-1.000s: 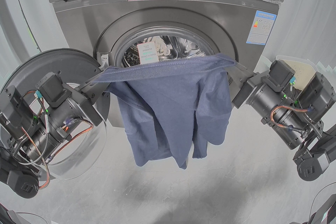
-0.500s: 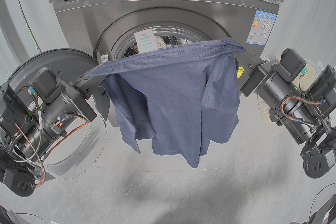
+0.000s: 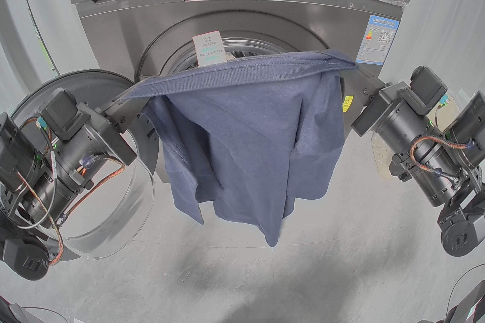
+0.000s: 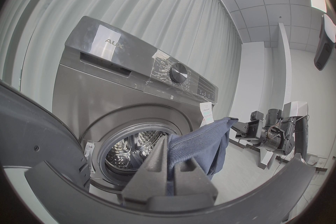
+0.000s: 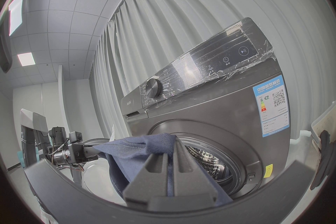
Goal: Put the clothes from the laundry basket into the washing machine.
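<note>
Left gripper (image 3: pixel 132 99) and right gripper (image 3: pixel 353 72): jaws pinched on opposite ends of the shirt's (image 3: pixel 252 137) top edge, taut between them. Shirt hangs in front of washer (image 3: pixel 126 26) opening. Door (image 3: pixel 88 82) open, left side.

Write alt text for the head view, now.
A navy T-shirt hangs stretched between the left claw and right claw, each shut on an upper corner, before the open drum of the grey washing machine. The round door stands swung open on the robot's left.
</note>
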`<state>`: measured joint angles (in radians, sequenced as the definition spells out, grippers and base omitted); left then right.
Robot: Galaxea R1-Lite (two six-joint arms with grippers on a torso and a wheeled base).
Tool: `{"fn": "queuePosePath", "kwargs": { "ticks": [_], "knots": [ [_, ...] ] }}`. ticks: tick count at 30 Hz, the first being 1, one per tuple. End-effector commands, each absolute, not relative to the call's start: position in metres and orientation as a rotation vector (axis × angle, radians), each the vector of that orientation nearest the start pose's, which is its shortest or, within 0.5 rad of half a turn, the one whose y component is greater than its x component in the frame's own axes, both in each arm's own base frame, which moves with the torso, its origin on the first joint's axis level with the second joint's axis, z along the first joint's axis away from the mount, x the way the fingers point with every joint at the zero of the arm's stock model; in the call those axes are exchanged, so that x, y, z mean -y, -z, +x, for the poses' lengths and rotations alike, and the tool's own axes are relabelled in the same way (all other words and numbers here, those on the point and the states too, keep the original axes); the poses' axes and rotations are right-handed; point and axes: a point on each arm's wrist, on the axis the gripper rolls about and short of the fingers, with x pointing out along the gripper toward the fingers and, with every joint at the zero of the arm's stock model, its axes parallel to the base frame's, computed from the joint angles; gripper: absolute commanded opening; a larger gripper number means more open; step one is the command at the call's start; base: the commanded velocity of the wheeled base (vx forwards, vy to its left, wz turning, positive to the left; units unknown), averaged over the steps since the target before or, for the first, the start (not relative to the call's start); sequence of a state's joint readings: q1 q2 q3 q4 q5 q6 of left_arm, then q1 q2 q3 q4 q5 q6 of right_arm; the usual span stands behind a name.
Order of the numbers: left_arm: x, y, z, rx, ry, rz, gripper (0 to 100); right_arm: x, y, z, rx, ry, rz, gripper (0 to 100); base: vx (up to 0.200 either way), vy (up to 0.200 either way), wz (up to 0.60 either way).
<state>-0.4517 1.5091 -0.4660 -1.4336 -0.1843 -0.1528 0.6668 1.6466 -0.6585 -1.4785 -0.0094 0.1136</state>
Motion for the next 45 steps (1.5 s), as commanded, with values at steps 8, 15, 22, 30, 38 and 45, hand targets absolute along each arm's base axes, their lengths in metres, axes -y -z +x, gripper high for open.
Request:
{"fn": "queuePosePath", "kwargs": {
  "ticks": [8,15,22,30,38,45],
  "knots": [
    [0.120,-0.217,0.209,0.310,0.703,-0.201,0,-0.167,-0.219,0.213,0.338,-0.668,0.242,0,0.000,0.000,0.00],
    [0.140,-0.207,0.213,0.269,0.765,-0.201,0,-0.180,-0.184,0.203,0.198,-0.723,0.205,0,0.000,0.000,0.00],
    [0.151,-0.200,0.226,0.267,0.773,-0.197,0,-0.181,-0.139,0.175,0.001,-0.798,0.132,100,0.000,0.000,0.00],
    [0.153,-0.215,0.219,0.334,0.793,-0.213,0,-0.181,-0.106,0.159,-0.155,-0.869,0.078,100,0.000,0.000,0.00],
    [0.159,-0.220,0.213,0.374,0.826,-0.223,0,-0.203,-0.080,0.211,-0.185,-0.783,0.072,100,0.000,0.000,0.00],
    [0.161,-0.223,0.212,0.392,0.831,-0.230,0,-0.236,-0.056,0.253,-0.157,-0.796,0.087,100,0.000,0.000,0.00]
  ]
}}
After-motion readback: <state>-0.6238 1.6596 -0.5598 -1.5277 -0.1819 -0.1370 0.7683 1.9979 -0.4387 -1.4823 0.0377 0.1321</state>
